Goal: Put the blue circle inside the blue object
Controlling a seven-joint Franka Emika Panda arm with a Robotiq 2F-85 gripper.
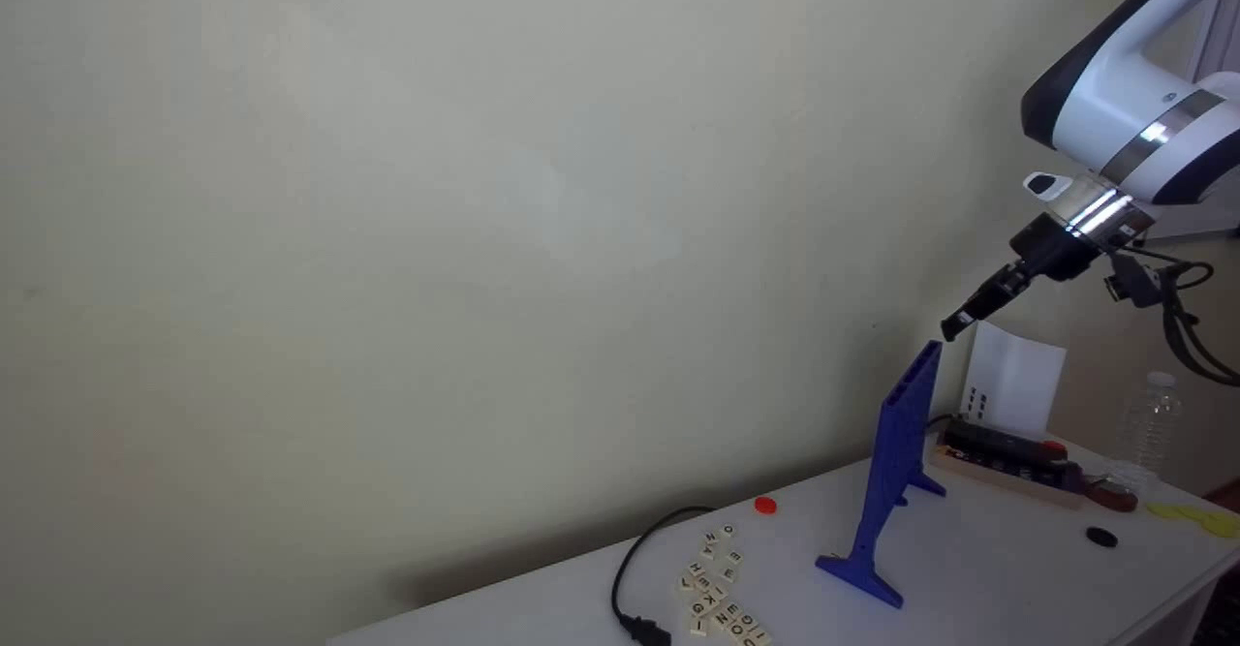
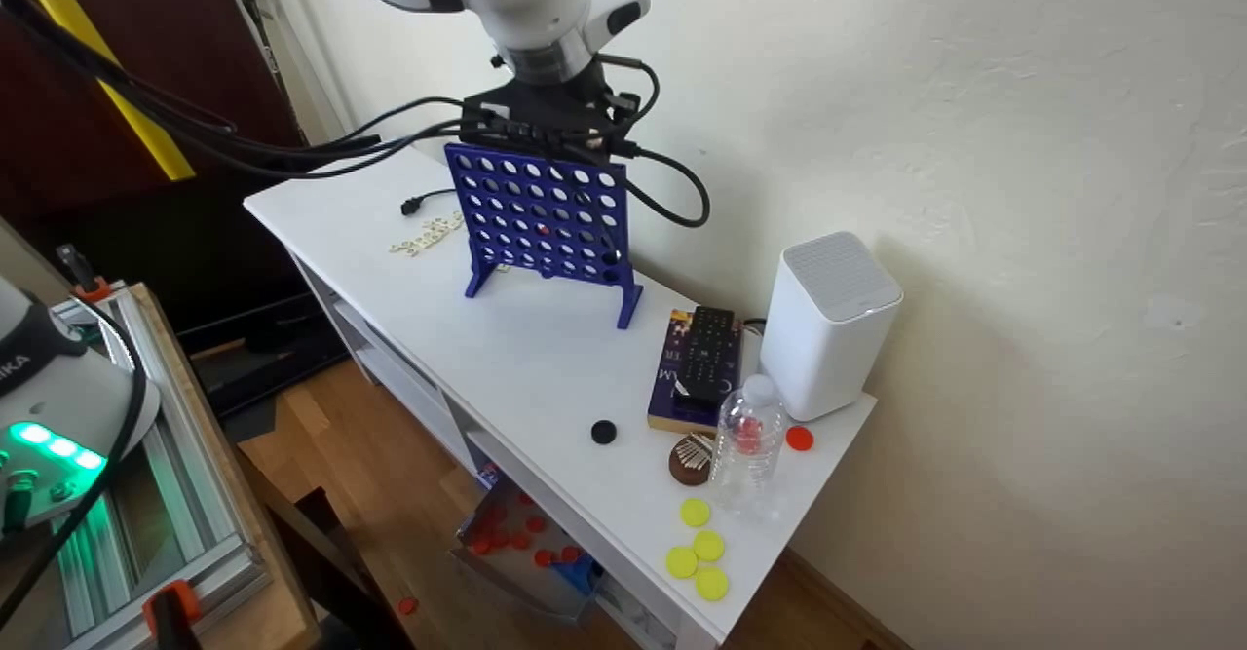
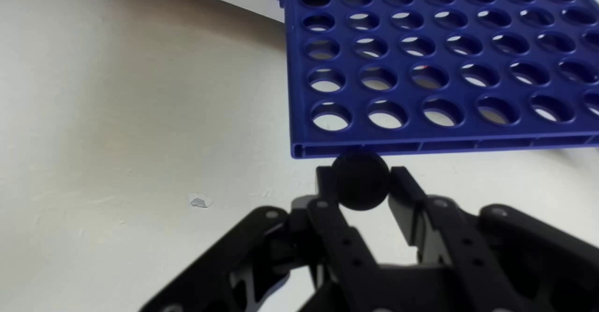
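End effector (image 3: 364, 182) pinches dark disc (image 3: 361, 180) nr top of blue panel (image 3: 447, 60) on table (image 2: 531, 363); contact w/ it unclear.

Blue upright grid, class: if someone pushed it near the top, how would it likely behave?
The blue grid would likely tip before sliding, since it stands tall and thin. Its splayed feet should resist that somewhat. Being pierced in rows across its face, it is probably light for its size.

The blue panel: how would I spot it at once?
Find the white table against the wall. Below the robot's tool, the blue panel stands upright on splayed feet. Unlike the nearby book and white box, it is pierced by rows of round holes.
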